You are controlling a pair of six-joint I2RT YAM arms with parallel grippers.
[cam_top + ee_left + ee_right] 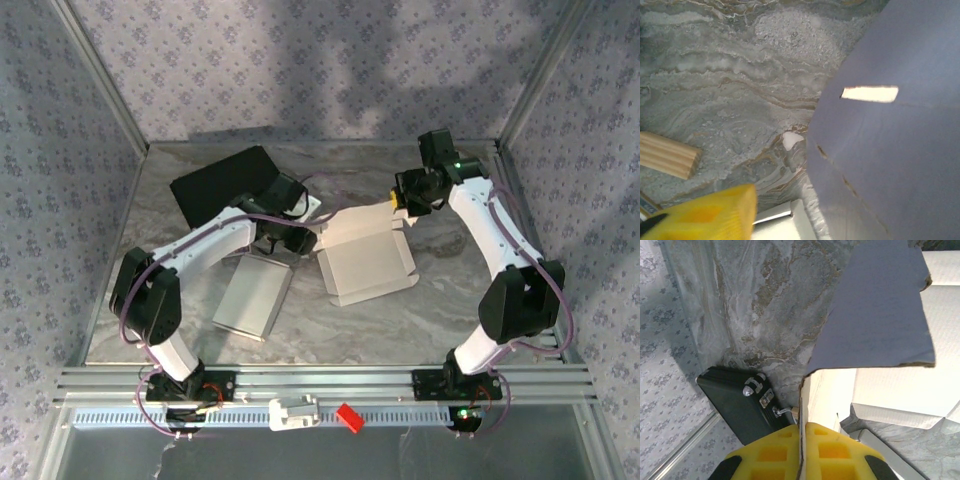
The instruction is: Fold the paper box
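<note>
Your right gripper (801,441) pinches the far flap of the paper box (365,262), which lies right of the black case (225,180). The left gripper (290,240), whose state I cannot tell, is at the box's left edge.

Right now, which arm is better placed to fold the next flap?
Probably right: the right claw is clamped on a raised flap of the paper box. The left claw sits beside it, apparently empty.
</note>
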